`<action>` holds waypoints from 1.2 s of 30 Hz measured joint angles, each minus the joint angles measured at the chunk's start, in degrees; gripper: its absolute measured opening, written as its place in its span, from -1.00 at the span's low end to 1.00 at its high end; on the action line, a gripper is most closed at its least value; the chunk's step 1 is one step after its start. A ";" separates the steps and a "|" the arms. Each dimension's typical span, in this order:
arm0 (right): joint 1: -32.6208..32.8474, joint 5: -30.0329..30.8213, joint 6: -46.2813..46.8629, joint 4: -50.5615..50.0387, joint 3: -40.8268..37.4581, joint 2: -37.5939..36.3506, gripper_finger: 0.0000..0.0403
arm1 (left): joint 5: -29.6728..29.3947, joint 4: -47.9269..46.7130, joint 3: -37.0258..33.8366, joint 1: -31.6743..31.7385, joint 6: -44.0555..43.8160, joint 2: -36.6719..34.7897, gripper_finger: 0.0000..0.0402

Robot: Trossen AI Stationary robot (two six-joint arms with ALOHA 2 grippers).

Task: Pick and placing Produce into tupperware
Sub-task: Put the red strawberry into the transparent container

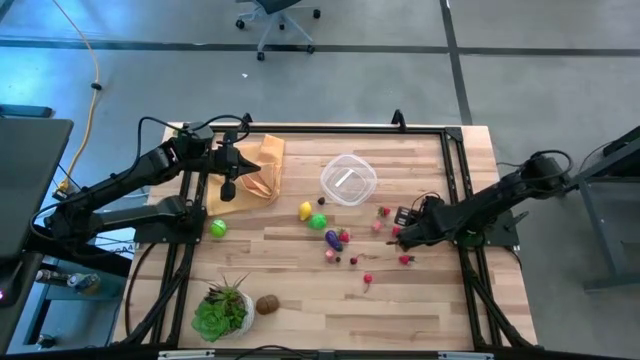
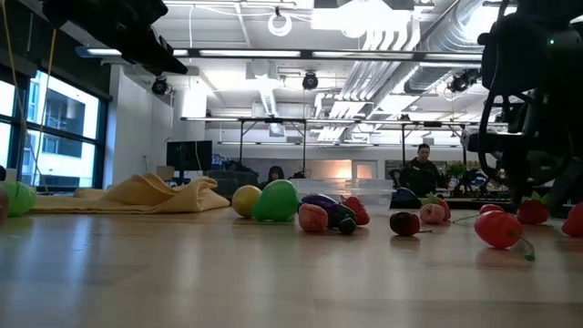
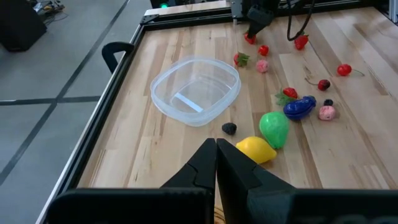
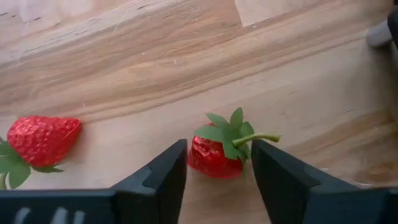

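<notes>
Right gripper (image 4: 214,165) is lowered near the table's right edge, fingers parted around a small strawberry (image 4: 217,149), not yet clamped. Likely light, hard, slick; best pinched across the body, below the leaves. Left gripper (image 3: 216,163) is parked clenched, empty.

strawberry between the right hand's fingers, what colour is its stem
Green: the strawberry is red with green leaves and a green stem. The right wrist view shows it best.

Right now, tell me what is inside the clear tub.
The clear tub holds no produce; only a pale rectangular mark shows on its base, and whether that is a label or a reflection cannot be told. The wood shows through its walls, so nothing is hidden inside.
</notes>
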 joint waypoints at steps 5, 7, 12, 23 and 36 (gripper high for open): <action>0.00 -0.02 0.79 -0.45 0.00 0.82 0.13 | 0.00 0.00 0.01 0.00 -0.01 0.00 -0.99; -0.03 0.00 0.91 -0.59 -0.02 1.09 0.19 | 0.00 0.00 0.00 0.00 0.00 0.00 -0.99; -0.07 0.67 2.72 -0.91 -0.02 1.07 0.23 | 0.02 0.00 0.01 -0.02 -0.01 0.00 -0.99; -0.07 0.46 2.33 -0.06 -0.02 4.50 0.23 | 0.02 0.00 0.01 -0.02 0.01 0.00 -0.99; -0.07 1.88 2.30 1.79 -0.04 5.27 -0.05 | 0.02 0.00 0.01 -0.01 -0.01 0.00 -0.99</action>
